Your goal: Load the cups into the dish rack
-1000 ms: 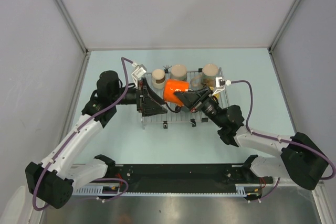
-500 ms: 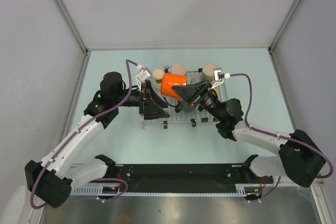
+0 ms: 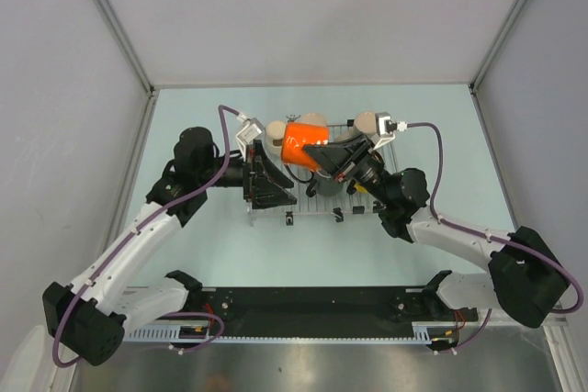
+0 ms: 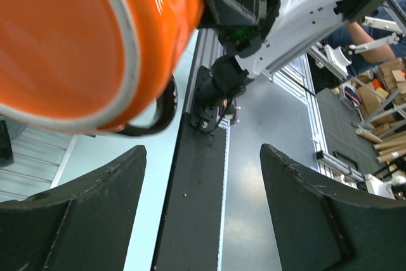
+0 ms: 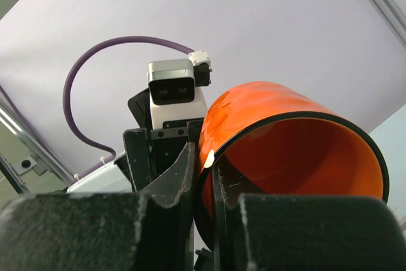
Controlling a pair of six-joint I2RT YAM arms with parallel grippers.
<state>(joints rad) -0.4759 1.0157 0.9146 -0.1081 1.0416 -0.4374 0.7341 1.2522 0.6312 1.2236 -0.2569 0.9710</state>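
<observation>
The orange cup (image 3: pixel 299 144) is held tipped on its side above the dish rack (image 3: pixel 317 206), which is laid flat on the pale worktop (image 3: pixel 211 245); the cup's wall is pinched at the rim by the right gripper (image 5: pixel 204 157), one finger inside and one outside, and its open mouth is turned towards that wrist; the left gripper (image 4: pixel 203 188) is spread wide with nothing between its fingers, just beside the cup's base at the rack's left end; a cream cup (image 3: pixel 367 122) is seen at the rack's far right corner.
</observation>
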